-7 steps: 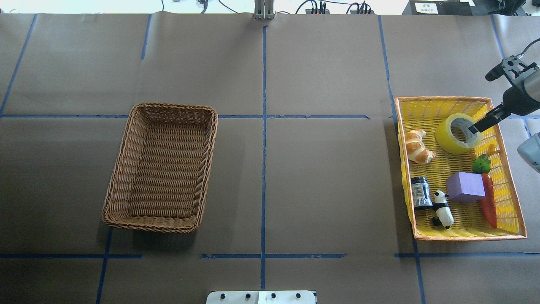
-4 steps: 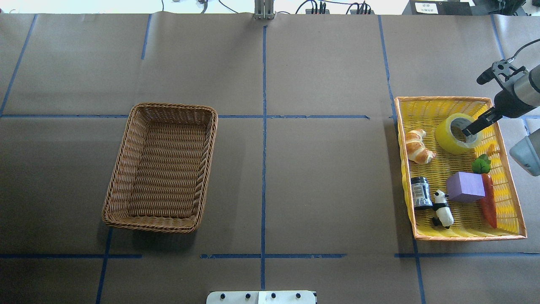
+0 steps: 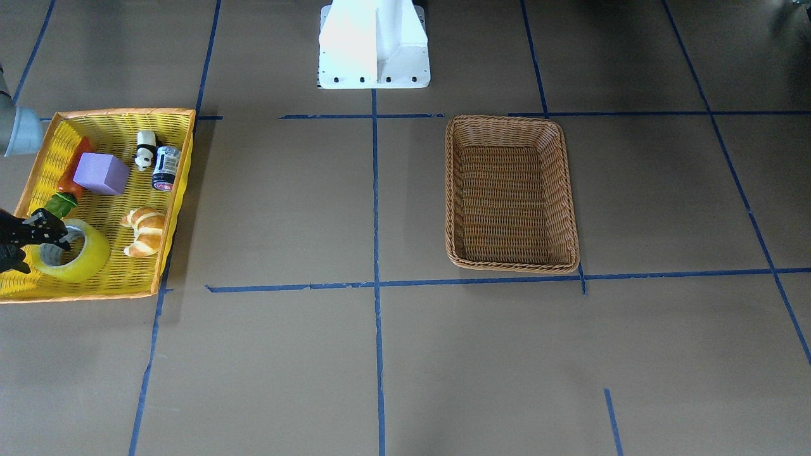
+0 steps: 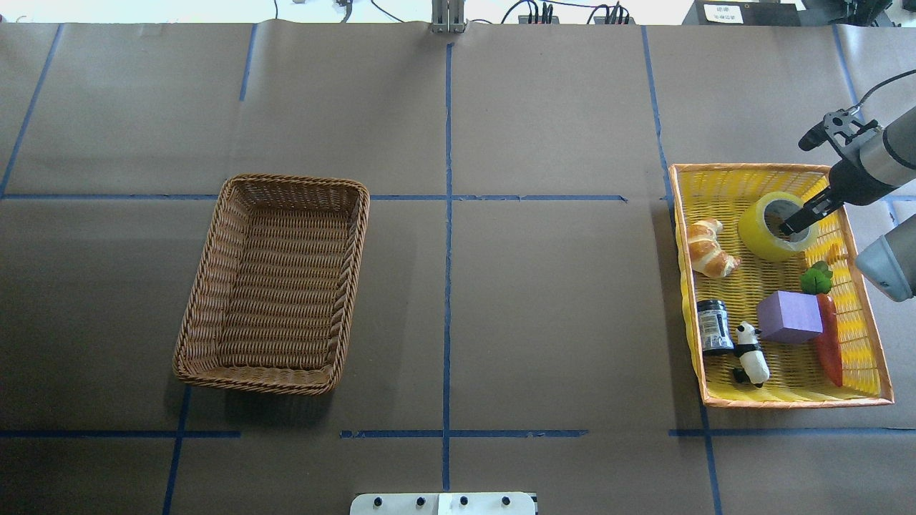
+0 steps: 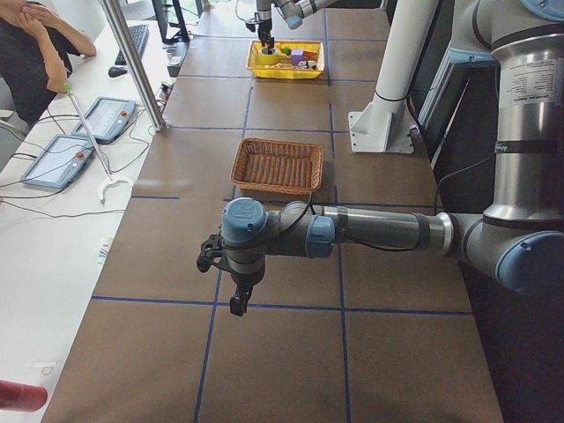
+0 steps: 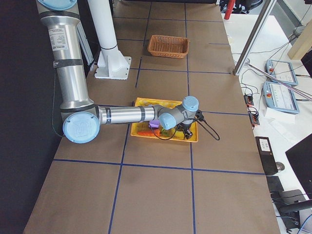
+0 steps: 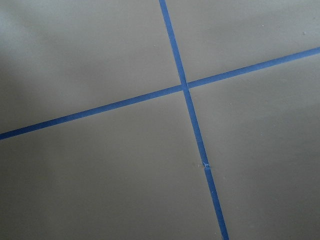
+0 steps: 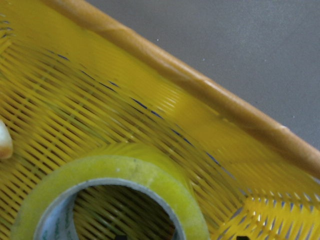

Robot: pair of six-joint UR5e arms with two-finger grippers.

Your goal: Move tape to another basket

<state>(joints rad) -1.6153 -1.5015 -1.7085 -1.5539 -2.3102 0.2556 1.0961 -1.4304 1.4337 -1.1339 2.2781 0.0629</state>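
Note:
The yellow-green tape roll [image 4: 760,232] lies flat in the far end of a yellow, orange-rimmed tray [image 4: 744,168]. It also shows in the front view [image 3: 89,259] and the right wrist view [image 8: 125,170]. My right gripper [image 4: 794,225] is open and low over the roll. One finger is inside the grey core and the other outside the roll's wall. The brown wicker basket [image 4: 204,286] stands empty far to the left. My left gripper [image 5: 236,295] hangs above bare table near the front; I cannot tell whether it is open or shut.
The tray also holds a croissant [image 4: 708,248], a purple block [image 4: 789,317], a carrot [image 4: 829,343], a panda figure [image 4: 749,354] and a dark jar [image 4: 713,327]. Brown paper with blue tape lines lies between tray and wicker basket.
My right gripper has moved lower, until one fingertip sits in the core. The tape has not moved.

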